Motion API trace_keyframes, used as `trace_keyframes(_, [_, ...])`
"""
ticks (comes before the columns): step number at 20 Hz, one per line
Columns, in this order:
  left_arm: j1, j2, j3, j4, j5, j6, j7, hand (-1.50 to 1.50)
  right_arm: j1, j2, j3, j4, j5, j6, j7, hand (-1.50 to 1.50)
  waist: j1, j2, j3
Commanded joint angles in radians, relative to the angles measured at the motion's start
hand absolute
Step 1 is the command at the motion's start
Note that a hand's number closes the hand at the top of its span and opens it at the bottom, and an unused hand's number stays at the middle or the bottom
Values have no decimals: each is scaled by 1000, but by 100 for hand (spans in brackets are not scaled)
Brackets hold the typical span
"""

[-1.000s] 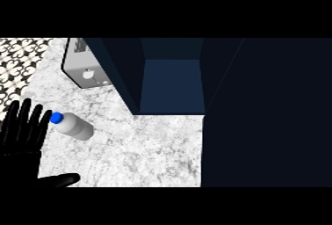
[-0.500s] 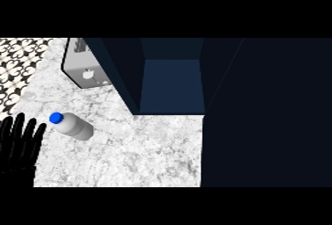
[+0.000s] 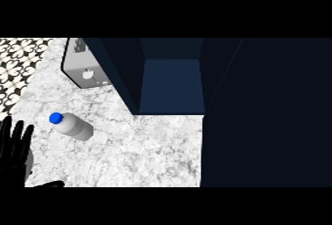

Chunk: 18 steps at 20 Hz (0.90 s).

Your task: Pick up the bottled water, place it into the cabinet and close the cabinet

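bottled water [image 3: 73,126] stands upright on worktop [image 3: 142,149], blue cap up, near left robot hand [image 3: 14,147], which is spread, holding nothing. approach from side, curl round mid-body, then lift toward open cabinet [image 3: 170,83].

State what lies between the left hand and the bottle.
Head view: only bare marble counter separates the open left hand from the upright bottle.
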State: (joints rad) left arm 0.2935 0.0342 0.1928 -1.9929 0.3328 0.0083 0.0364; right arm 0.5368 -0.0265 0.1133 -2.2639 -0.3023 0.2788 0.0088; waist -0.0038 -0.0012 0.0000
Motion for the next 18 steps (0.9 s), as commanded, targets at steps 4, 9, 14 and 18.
trace_keyframes(4, [-29, 35, 84, 108, 1, -42, -57, -150, 47, 5, -9, 24, 9, 38, -63, -150, 0, 0, 0])
trace_keyframes(9, [-98, 95, 136, 250, 17, -100, -87, -150, 17, 8, 0, 39, 29, 29, -53, -150, 0, 0, 0])
trace_keyframes(14, [-140, 139, 179, 398, 1, -145, -161, -150, 59, 8, -9, 105, 40, 95, -168, -150, -2, 0, 0])
trace_keyframes(18, [-151, 153, 200, 554, 0, -208, -248, -150, 123, 5, 22, -10, 30, 72, -98, -150, -3, 0, 0])
